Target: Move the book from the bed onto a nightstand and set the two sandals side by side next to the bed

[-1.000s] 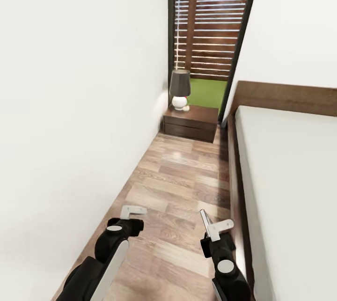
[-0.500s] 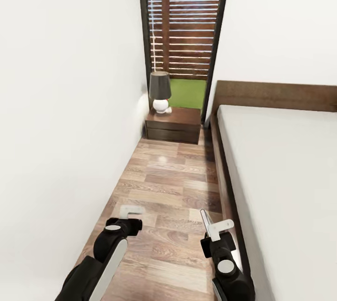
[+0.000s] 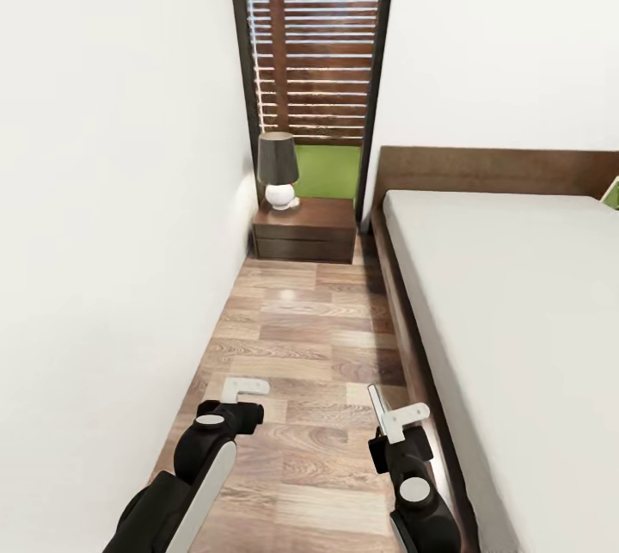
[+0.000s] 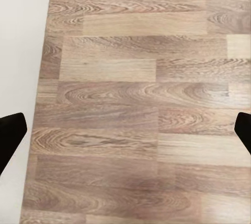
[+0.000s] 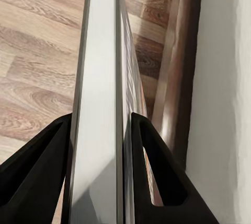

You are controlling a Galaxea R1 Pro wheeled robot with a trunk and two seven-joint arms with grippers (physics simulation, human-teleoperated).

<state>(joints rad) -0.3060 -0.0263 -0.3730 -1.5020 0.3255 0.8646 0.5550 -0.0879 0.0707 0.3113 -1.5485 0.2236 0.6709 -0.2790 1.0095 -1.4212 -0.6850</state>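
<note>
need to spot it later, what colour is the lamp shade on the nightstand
Dark grey lamp shade, clearest in the head view.

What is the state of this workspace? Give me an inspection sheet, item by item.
Surface: wood floor between wall and bed.
Job's things: book held edge-on in the right gripper; nightstand ahead at the window; sandals nothing seen.
Clutter: lamp on the nightstand.
Grippers: left gripper open, nothing between its fingers; right shut on the book.
Cables: nothing seen.
Surroundings: white walls, fence and grass outside.
</note>
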